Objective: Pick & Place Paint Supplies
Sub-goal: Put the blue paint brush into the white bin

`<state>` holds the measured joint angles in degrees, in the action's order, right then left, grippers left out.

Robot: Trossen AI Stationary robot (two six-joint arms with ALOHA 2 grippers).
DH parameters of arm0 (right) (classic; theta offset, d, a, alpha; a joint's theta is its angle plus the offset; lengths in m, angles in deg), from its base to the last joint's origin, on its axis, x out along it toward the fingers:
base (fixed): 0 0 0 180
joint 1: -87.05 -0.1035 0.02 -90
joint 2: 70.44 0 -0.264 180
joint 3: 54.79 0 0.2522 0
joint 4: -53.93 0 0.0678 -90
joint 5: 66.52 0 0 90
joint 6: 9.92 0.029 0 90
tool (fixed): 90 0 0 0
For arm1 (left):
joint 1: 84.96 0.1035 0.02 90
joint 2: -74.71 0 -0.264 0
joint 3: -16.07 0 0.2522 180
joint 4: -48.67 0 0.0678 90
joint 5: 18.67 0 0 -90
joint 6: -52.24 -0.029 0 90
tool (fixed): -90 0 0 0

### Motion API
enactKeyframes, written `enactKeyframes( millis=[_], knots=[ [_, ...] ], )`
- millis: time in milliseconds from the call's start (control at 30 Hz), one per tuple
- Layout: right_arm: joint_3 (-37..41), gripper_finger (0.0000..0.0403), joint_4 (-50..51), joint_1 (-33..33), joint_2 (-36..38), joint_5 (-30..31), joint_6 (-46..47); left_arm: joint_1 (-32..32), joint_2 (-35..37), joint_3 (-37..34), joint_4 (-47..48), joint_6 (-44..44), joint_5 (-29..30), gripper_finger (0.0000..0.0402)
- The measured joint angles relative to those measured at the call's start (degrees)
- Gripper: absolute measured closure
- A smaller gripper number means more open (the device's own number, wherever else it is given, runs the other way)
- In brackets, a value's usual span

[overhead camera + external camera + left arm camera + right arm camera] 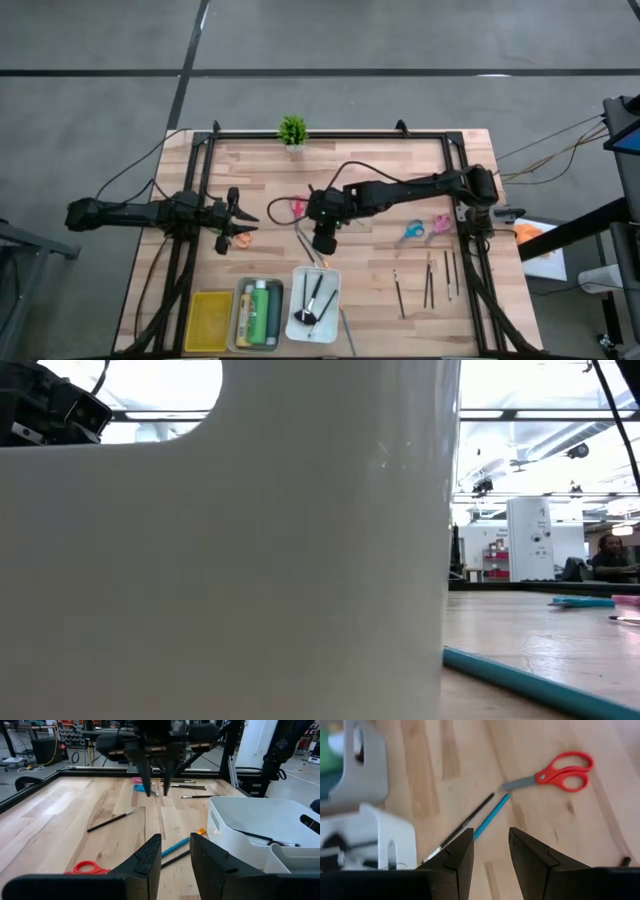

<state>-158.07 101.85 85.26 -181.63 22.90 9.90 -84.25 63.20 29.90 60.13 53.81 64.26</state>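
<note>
Right gripper (324,243) is poised empty, jaws parted, above a blue paintbrush (491,815) and dark brush (465,825) lying beside the white tray (318,296), likely next for sorting. Left gripper (247,216) waits open at the desk (380,170) edge.

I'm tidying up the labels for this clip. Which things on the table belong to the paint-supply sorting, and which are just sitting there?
Job: red scissors; blue paintbrush; dark brush; blue scissors; pink scissors; green bottles; loose brushes.

Lying about: potted plant.
</note>
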Motion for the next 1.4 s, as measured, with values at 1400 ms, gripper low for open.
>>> enactKeyframes(
  millis=[1400],
  knots=[
    [-6.31,0.0280,-6.45,0.44,-18.74,3.77,23.07,0.00,-0.01,0.00,-0.02,0.01,0.00,0.0297]
  ],
)
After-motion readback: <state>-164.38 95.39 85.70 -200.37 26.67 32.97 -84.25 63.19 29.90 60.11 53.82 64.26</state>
